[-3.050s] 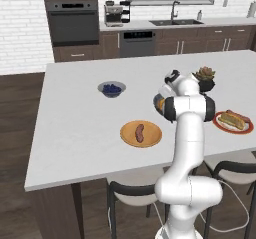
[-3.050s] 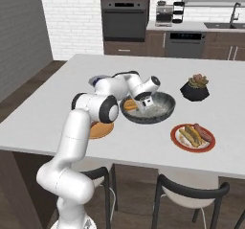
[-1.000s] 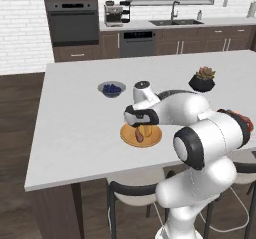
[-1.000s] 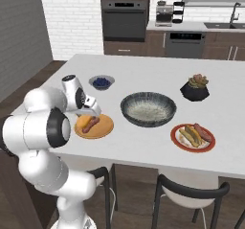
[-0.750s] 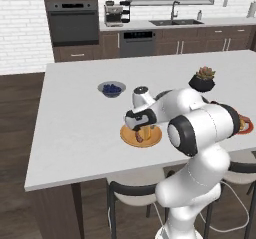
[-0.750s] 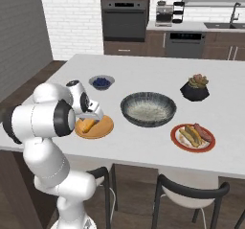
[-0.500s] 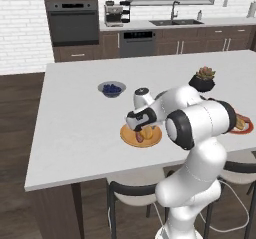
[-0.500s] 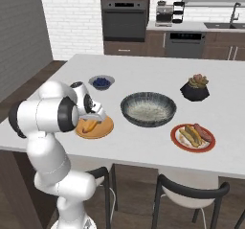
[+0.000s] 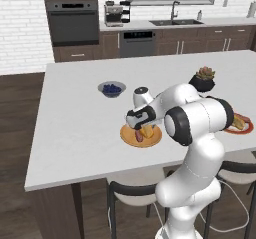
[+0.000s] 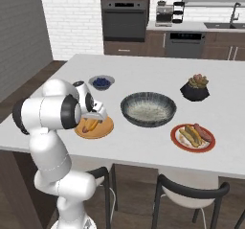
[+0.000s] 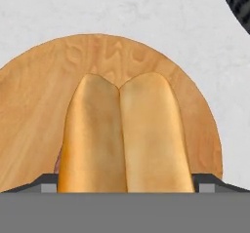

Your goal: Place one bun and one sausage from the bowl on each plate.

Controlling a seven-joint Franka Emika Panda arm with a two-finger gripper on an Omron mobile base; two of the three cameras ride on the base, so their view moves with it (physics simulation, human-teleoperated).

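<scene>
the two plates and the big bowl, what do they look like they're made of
The orange-tan plate looks like wood with a matte finish: grain lines show across its face. The red-rimmed plate is probably glazed ceramic, judging by its smooth white face. The bowl looks like dark stoneware with a pale speckled glaze inside, though that is less certain.

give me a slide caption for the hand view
Open gripper above a bun lying on the wooden plate.

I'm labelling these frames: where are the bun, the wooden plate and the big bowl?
bun (image 11: 124, 134), hand view, seam between its halves
wooden plate (image 11: 34, 110), hand view, bare wood beside the bun
big bowl (image 10: 148, 109), right base view, speckled inside
</scene>
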